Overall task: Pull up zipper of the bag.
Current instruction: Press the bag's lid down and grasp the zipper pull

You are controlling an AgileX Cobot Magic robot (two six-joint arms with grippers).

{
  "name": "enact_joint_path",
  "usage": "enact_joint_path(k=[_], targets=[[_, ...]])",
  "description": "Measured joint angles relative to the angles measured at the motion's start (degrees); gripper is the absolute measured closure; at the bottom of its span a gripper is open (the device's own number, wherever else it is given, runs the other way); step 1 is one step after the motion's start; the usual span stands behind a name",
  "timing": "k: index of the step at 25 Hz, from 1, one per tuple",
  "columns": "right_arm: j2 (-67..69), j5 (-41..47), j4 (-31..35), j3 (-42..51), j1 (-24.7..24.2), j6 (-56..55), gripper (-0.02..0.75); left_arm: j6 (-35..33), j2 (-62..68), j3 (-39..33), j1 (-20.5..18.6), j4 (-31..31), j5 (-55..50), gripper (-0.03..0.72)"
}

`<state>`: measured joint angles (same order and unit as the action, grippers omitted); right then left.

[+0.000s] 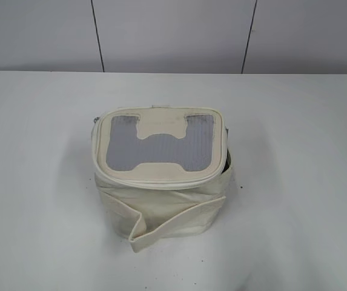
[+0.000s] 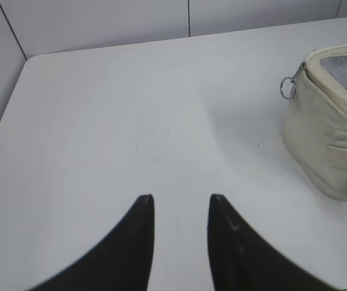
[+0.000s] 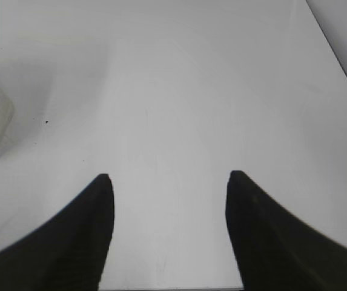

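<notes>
In the middle of the white table [image 1: 40, 182] sits the bag [image 1: 161, 200]. It is small, boxy and cream-white. Its top is cream with a grey mesh panel [image 1: 161, 154] shaped like an H. A fabric flap [image 1: 179, 227] hangs across its front and sticks out at the bottom left corner.

The zipper [image 1: 161, 180] runs around the edge of the lid. On the right side of the bag, a dark gap shows under the lid, so the lid is not closed there. In the left wrist view a silver ring tab [image 2: 287, 88] hangs at the bag's corner, just under the lid.

The left gripper [image 2: 180, 203] is over the bare table, well apart from the bag. Its two dark fingers [image 2: 138, 242] have a gap between them and hold nothing.

The right gripper [image 3: 168, 182] is also over the bare table. Its fingers are spread wide and hold nothing. Only a small edge of the bag shows at the left side of the right wrist view.

A grey panelled wall [image 1: 173, 36] stands behind the table.
</notes>
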<state>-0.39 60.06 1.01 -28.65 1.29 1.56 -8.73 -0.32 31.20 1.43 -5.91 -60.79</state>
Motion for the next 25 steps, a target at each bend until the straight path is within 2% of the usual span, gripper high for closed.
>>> enact_joint_path(k=[25], targets=[[0.0,0.0,0.0,0.0,0.0,0.0,0.276,0.0,0.0,0.0,0.0,0.0,0.0,0.446]])
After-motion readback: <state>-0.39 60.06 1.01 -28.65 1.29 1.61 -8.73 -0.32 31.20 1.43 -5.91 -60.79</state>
